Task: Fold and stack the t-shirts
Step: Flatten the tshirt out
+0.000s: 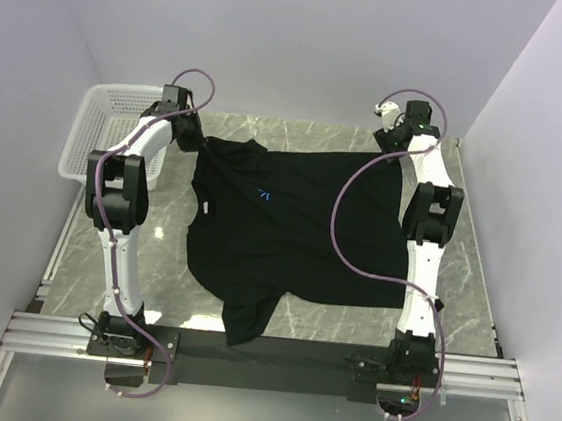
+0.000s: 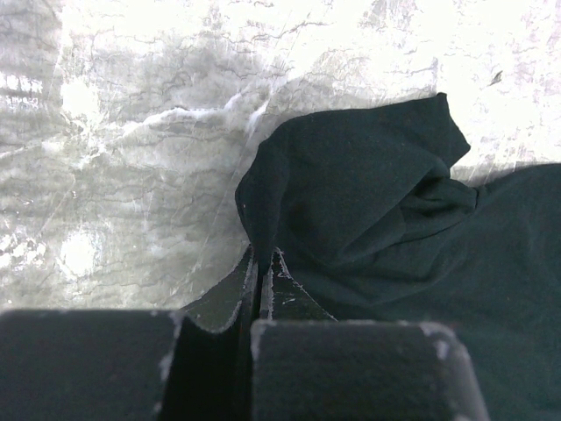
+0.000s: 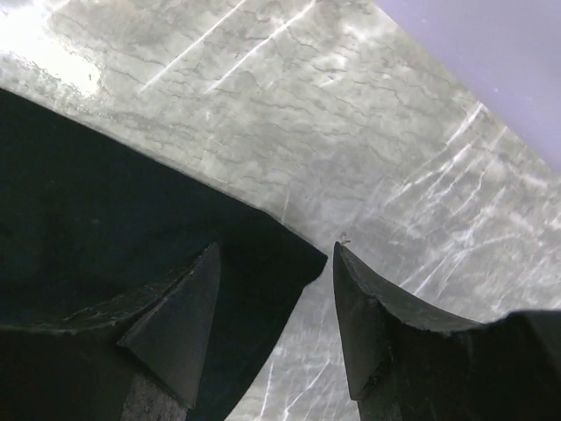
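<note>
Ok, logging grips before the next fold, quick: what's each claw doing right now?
Left claw: closed, pinching the shirt.
Right claw: open over a shirt corner, holding nothing.

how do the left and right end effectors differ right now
The left end effector is shut, apparently pinching the bunched edge of the black t-shirt; the right end effector is open, holding nothing. The left end effector sits by the white mesh basket; the right end effector sits at the opposite far corner, one finger over cloth, the other over bare table. Both are low at the shirt's far edge.
</note>
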